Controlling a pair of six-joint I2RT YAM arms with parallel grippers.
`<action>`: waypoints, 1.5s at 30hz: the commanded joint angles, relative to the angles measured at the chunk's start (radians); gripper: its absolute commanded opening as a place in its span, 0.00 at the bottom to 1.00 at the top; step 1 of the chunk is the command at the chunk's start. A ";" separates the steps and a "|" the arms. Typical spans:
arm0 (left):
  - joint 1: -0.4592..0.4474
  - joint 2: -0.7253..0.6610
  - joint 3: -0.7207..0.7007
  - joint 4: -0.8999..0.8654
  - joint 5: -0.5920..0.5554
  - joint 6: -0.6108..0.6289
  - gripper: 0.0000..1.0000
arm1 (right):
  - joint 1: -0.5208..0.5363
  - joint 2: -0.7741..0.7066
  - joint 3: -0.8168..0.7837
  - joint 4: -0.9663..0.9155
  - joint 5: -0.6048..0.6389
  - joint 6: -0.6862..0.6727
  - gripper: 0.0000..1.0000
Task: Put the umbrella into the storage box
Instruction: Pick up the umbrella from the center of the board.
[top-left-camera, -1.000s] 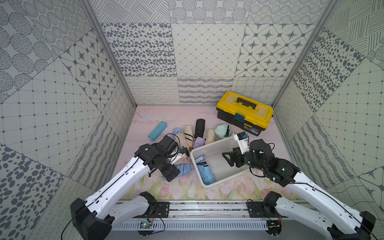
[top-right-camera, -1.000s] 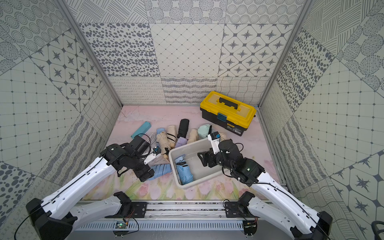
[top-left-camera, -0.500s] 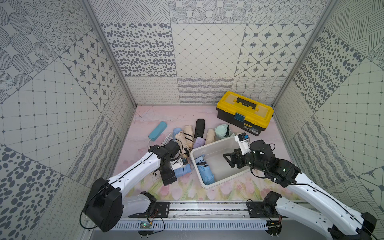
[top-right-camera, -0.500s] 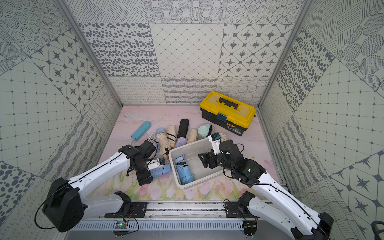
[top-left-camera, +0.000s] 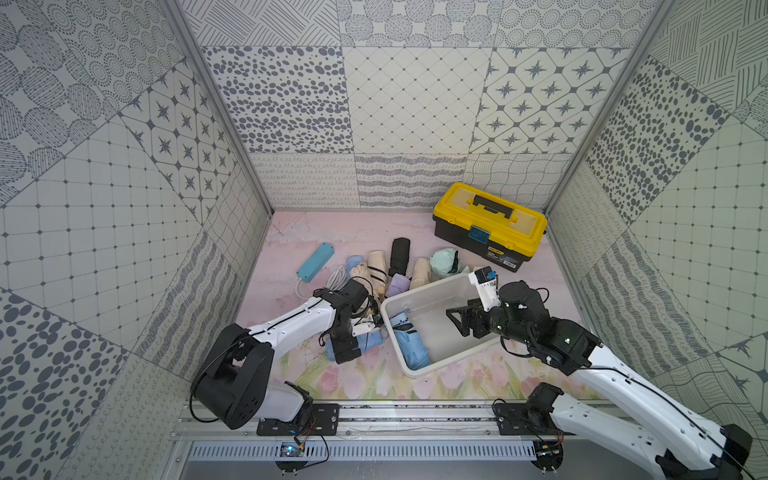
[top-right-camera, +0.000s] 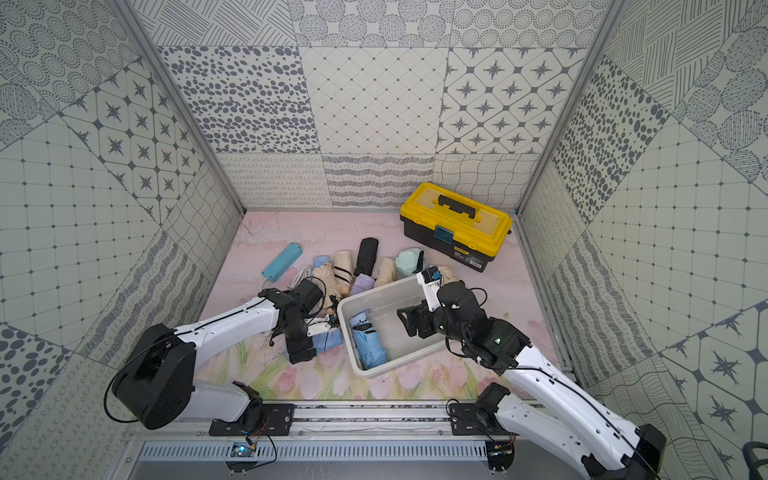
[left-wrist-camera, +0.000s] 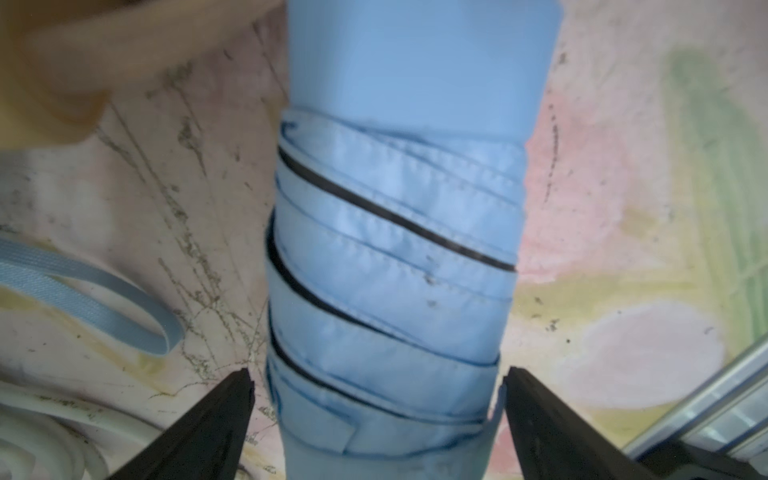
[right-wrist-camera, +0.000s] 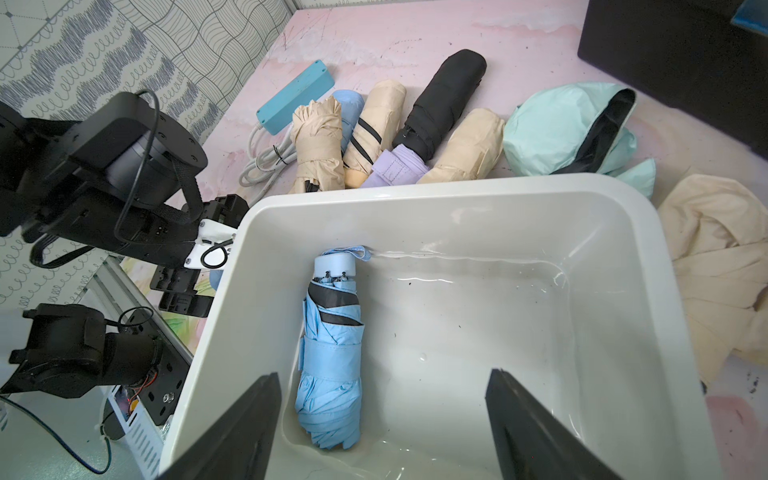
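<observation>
A folded light blue umbrella (left-wrist-camera: 395, 249) lies on the flowered mat just left of the white storage box (top-left-camera: 419, 289), and shows in both top views (top-right-camera: 322, 343). My left gripper (left-wrist-camera: 377, 374) is open and straddles it, one finger on each side with small gaps. A second light blue umbrella (right-wrist-camera: 330, 345) lies inside the box along its left wall (top-left-camera: 409, 343). My right gripper (right-wrist-camera: 382, 374) hangs open over the box interior (top-left-camera: 463, 322), holding nothing.
Behind the box lies a pile of folded umbrellas (right-wrist-camera: 440, 104) in beige, black, lilac and mint. A teal power strip (top-left-camera: 316, 262) with white cable lies at back left. A yellow-lidded toolbox (top-left-camera: 488, 224) stands at back right. Beige fabric (right-wrist-camera: 715, 270) lies right of the box.
My left arm has folded down and back, bringing its open gripper low over the blue umbrella beside the box. The right arm has stayed still.
</observation>
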 joint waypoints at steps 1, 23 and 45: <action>0.004 0.026 -0.031 0.086 -0.015 0.057 0.98 | -0.006 -0.020 -0.010 0.027 0.003 0.000 0.84; 0.007 -0.047 -0.077 0.069 -0.110 0.026 0.57 | -0.006 -0.084 -0.029 0.027 0.014 -0.021 0.83; 0.029 -0.558 0.224 -0.194 -0.054 -0.335 0.54 | 0.011 0.004 0.028 0.201 -0.115 0.006 0.82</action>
